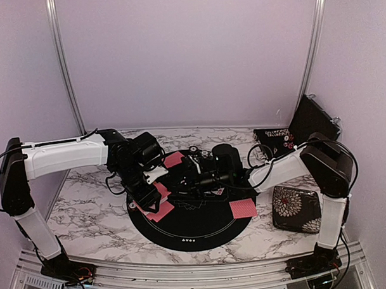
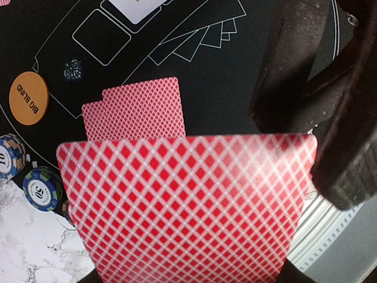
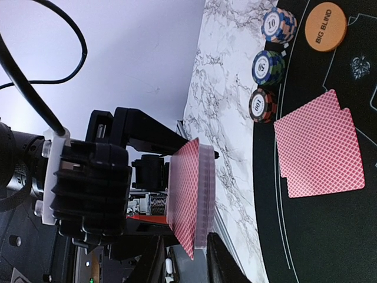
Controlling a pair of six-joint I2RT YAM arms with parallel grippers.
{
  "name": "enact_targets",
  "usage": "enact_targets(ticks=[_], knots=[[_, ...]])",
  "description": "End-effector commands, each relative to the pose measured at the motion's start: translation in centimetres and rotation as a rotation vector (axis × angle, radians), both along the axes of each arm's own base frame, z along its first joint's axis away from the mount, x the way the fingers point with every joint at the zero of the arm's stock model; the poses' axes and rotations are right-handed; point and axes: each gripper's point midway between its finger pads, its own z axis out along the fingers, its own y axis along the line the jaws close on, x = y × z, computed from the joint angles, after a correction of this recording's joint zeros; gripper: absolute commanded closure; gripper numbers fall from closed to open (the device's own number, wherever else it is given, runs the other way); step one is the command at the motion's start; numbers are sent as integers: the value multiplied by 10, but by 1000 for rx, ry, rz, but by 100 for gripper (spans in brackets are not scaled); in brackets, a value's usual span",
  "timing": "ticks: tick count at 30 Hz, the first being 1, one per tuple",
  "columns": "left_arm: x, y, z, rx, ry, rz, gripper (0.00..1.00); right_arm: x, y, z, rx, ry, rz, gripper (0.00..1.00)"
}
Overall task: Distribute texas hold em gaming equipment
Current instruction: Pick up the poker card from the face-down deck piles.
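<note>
Under my fingers (image 3: 227,265) it's a black mat on a white marble-look surface (image 1: 87,199) with grey veins, spreading out to both sides of them. Past them at the back, and off to either side, are plain pale lilac walls (image 1: 190,56), softly and evenly lit. Silver metal posts (image 1: 62,66) stand in the two back corners, and a ribbed aluminium rail (image 1: 185,278) runs along the edge nearest me.

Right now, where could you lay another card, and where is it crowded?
Free: the near arc of the mat, between the left cards and the right card; also the marble table left of it. Crowded: the centre, where the left end effector, holding the deck, meets the right end effector; and the chip stacks by the Big Blind button.
</note>
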Motion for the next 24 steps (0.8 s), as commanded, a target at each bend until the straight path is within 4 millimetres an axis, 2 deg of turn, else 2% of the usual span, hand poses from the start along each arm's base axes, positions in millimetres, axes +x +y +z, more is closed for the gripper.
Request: enact_targets(ticks=[1,24], knots=[[0,-2,11,-39,-17,-1,45,-1,9,5,17,-9,16,77],[0,-2,10,-37,-15,-3,45,-5,13,5,22,-4,38,86]])
